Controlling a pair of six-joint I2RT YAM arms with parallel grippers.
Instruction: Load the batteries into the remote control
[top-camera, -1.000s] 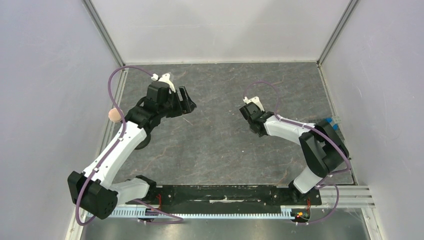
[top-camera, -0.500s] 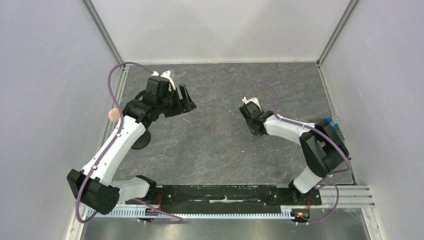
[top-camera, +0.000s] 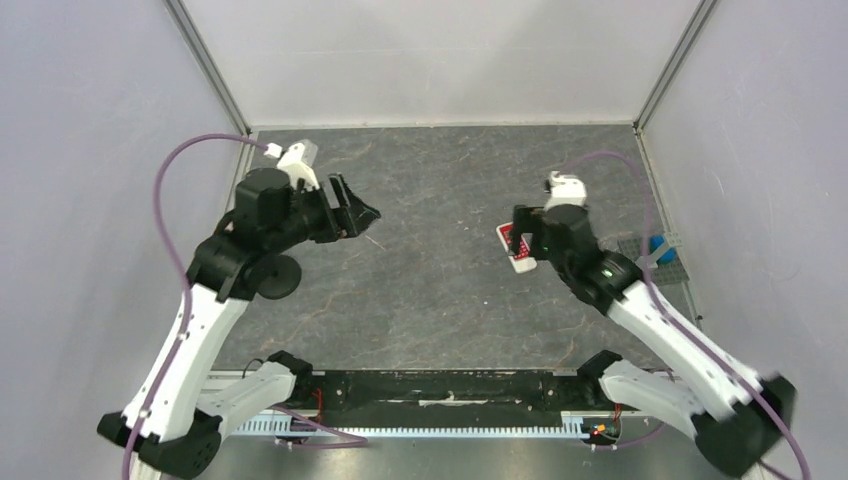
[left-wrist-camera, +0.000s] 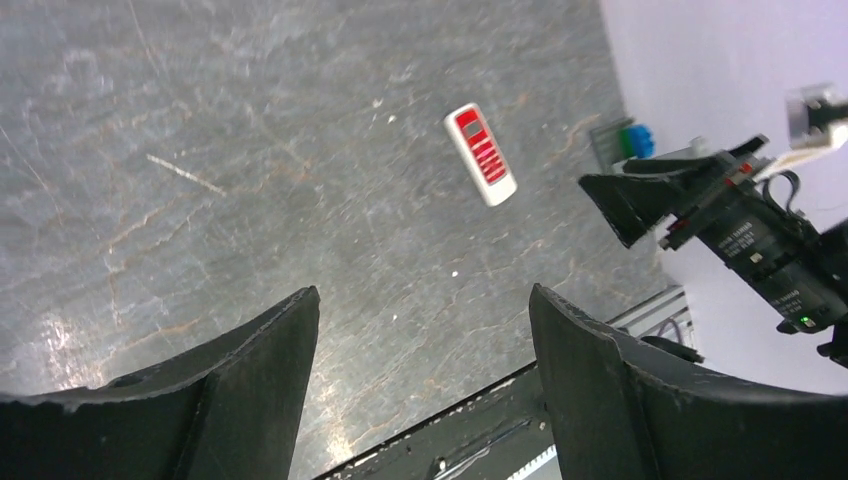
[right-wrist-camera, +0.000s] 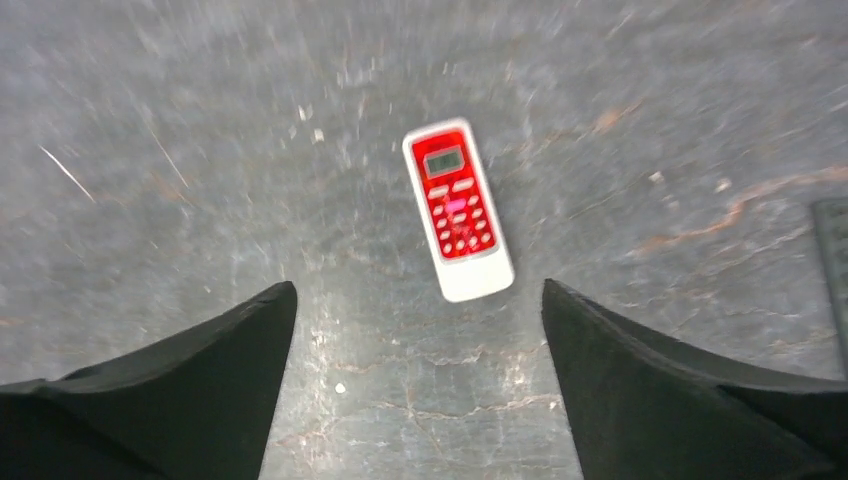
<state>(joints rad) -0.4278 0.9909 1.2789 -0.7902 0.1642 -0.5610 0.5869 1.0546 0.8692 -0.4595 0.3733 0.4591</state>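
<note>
The remote control (top-camera: 517, 248) lies flat on the dark table, red button panel and small display facing up. It is white, and it also shows in both wrist views: the remote (right-wrist-camera: 458, 208) and the remote (left-wrist-camera: 480, 155). My right gripper (right-wrist-camera: 419, 285) hovers over it, open, with nothing between the fingers and apart from it; from above the right gripper (top-camera: 528, 236) partly overlaps it. Far to the left my left gripper (top-camera: 355, 208) is open and empty, and its wrist view shows my right gripper (left-wrist-camera: 422, 292) across the table. The batteries are out of view.
A blue object (top-camera: 660, 246) sits on a small grey tray at the table's right edge. A black round object (top-camera: 272, 276) lies by the left arm. The black base rail (top-camera: 450, 385) runs along the near edge. Walls enclose three sides.
My right gripper has opened wide and drawn back and up, and the remote, earlier hidden under it, now shows lying face up. The left arm has swung a little to the left.
</note>
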